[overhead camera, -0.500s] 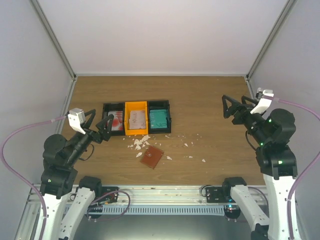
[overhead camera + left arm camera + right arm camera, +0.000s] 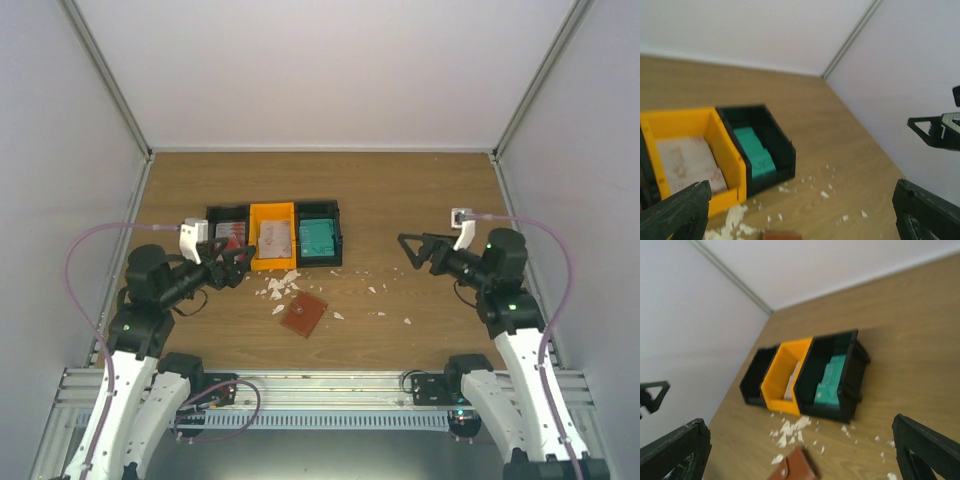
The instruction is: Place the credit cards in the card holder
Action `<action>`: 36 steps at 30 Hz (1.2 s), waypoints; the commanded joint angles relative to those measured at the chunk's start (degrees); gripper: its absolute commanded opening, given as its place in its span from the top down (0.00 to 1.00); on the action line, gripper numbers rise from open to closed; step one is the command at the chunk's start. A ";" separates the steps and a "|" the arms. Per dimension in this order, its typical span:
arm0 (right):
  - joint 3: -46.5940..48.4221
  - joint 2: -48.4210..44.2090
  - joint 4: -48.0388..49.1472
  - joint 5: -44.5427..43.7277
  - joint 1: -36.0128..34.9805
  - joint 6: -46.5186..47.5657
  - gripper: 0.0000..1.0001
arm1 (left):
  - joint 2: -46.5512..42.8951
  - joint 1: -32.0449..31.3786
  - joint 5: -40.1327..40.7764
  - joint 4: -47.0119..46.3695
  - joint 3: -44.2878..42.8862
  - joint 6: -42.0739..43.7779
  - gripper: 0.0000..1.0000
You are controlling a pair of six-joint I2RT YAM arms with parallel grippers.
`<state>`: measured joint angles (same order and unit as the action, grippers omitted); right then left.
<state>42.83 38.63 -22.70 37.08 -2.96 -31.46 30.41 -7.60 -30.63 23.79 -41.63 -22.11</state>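
Card holder laid flat on the table.
It is seen at 4 o'clock of the left gripper, 8 o'clock of the right gripper, both spread empty; its long axis is turned 1-to-7 o'clock.

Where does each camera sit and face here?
Top external: above, behind the bases, looking down on the table; both arms show.
Left wrist: on the left arm, facing right over the orange bin; own fingers below.
Right wrist: on the right arm, facing left toward the card holder; own fingers below.
Shared: both wrist views show the teal cards.
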 commanded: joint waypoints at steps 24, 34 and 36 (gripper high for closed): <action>-7.58 38.67 16.14 -19.18 -41.82 -12.54 0.36 | 29.94 -20.33 4.52 -9.32 12.55 -14.29 0.29; -10.66 42.11 22.05 -15.58 -42.57 -16.43 0.41 | 43.91 -25.60 6.60 -13.83 11.51 -14.34 0.49; -10.37 43.69 22.52 -14.04 -42.57 -16.44 0.43 | 45.25 -26.17 7.39 -13.76 11.07 -14.27 0.52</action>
<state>32.93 79.81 -3.95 20.32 -44.95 -46.44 73.52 -32.53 -25.74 13.50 -28.42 -36.56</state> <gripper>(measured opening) 0.588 0.501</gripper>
